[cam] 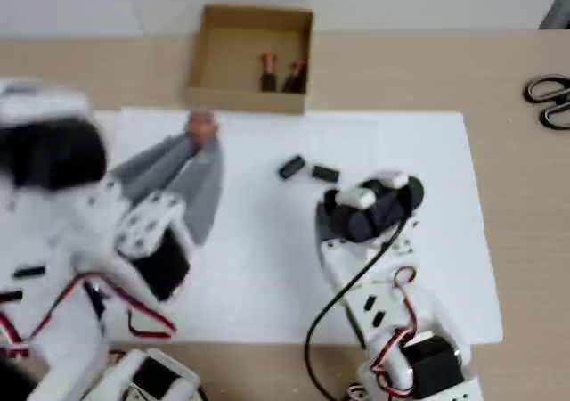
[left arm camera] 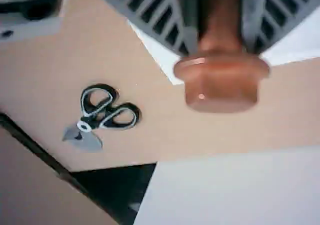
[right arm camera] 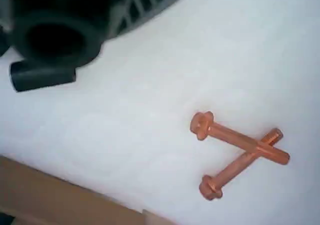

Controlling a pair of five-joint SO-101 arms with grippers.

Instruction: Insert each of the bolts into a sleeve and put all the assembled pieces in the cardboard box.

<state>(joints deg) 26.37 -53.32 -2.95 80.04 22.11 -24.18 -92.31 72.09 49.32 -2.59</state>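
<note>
Bolt (left arm camera: 220,80) clamped in the left fingers (left arm camera: 145,7), just short of the box (cam: 245,100). Right fingers (right arm camera: 145,2) look closed around a sleeve (right arm camera: 55,35), bore showing. Insertion step, I'd say: next, line shank up with that bore and push home.

The left gripper (left arm camera: 220,42) is clamped on a copper bolt (left arm camera: 221,82). The grey slotted fingers (left arm camera: 145,7) press the shank from both sides, and the flanged head projects past the fingertips. Beyond the bolt, a corner of the white sheet (left arm camera: 157,50) lies on the wooden table (left arm camera: 55,65). Black-handled scissors (left arm camera: 102,116) lie closed on bare wood, apart from that corner and near a table edge.
</note>
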